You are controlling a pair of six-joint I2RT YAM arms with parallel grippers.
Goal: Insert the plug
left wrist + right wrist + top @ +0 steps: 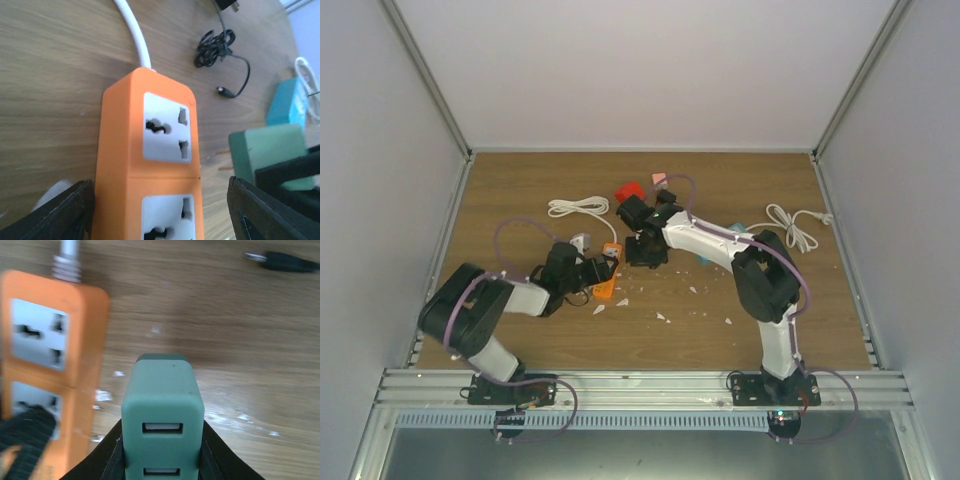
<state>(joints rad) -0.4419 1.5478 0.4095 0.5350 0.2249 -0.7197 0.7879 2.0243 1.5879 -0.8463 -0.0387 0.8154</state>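
Wooden table (540, 190) beneath. My left claw (160, 215) released, jaws straddling orange plastic power strip (150, 160); strip's long axis runs up-down in frame. Green boxy charger plug (265, 150) just right of strip, clenched in my right claw (162, 460), not yet over socket.

a lab test cell, by its looks: plain white panel walls (640, 70), aluminium frame rails (640, 385) and a wood-grain table (520, 190).
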